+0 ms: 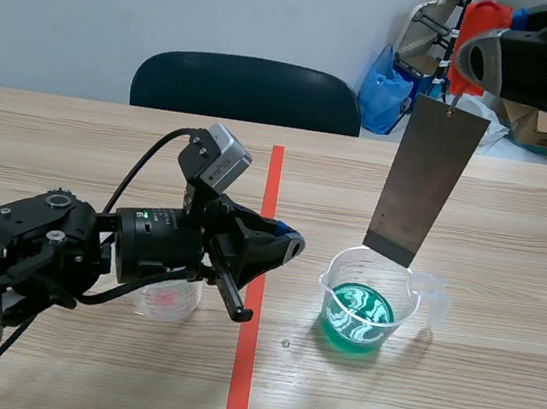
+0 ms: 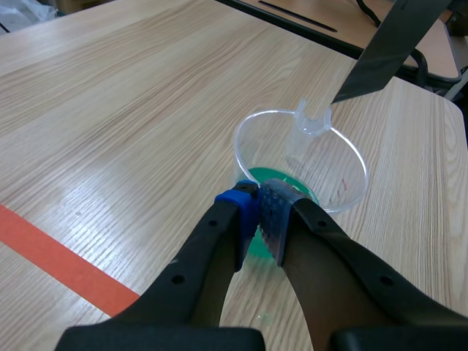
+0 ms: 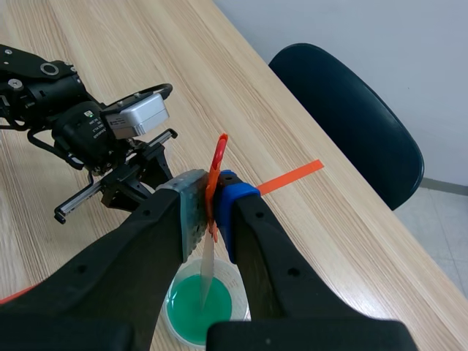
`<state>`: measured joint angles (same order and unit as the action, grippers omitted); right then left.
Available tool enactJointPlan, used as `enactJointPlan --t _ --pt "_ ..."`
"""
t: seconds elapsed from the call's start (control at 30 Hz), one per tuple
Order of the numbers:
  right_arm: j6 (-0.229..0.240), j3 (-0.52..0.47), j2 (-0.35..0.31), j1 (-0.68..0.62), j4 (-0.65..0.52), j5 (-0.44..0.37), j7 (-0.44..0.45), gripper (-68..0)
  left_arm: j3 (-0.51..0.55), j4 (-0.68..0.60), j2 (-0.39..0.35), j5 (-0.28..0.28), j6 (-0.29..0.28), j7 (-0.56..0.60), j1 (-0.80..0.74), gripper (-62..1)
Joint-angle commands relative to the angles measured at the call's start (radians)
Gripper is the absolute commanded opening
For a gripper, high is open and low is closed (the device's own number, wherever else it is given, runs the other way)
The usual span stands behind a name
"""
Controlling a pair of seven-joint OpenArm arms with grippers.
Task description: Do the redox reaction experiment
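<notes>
A clear beaker holding green liquid stands right of the red tape line. A grey metal plate hangs upright over it, with its lower edge about level with the rim. The plate dangles from an orange-red clip, and my right gripper is shut on that clip, high above the beaker. My left gripper is shut on nothing and points at the beaker from the left. In the left wrist view the beaker lies just ahead of that left gripper, with the plate beyond it.
A small clear cup with a reddish tint sits under the left arm's wrist. A red tape line runs down the table's middle. A dark chair stands behind the far edge, and bags and boxes lie at the back right.
</notes>
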<state>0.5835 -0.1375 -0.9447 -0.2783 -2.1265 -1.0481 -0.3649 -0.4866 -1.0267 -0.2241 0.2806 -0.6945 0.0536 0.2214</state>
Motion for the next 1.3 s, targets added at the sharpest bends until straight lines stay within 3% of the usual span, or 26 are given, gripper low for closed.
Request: enactJointPlan --t 0.0,0.3,0.47,0.77,1.27 --pt "-0.006 -0.015 -0.013 0.007 -0.008 -0.011 0.011 -66.9 0.002 -0.019 0.003 0.014 -0.002 0.000 0.008 -56.8" --pt "-0.006 -0.015 -0.013 0.007 -0.008 -0.011 0.011 -66.9 0.002 -0.019 0.007 0.018 -0.002 -0.003 0.008 -56.8" --pt "-0.006 -0.015 -0.013 0.007 -0.008 -0.011 0.012 -66.9 0.003 -0.024 -0.018 0.116 -0.002 0.002 -0.003 -56.8" --pt "-0.006 -0.015 -0.013 0.010 -0.008 -0.011 0.012 -66.9 0.003 -0.038 -0.062 0.120 -0.002 0.003 -0.042 -56.8" --pt "-0.006 -0.015 -0.013 0.010 -0.008 -0.011 0.016 -66.9 0.005 -0.039 -0.057 0.120 -0.002 0.008 -0.019 -56.8"
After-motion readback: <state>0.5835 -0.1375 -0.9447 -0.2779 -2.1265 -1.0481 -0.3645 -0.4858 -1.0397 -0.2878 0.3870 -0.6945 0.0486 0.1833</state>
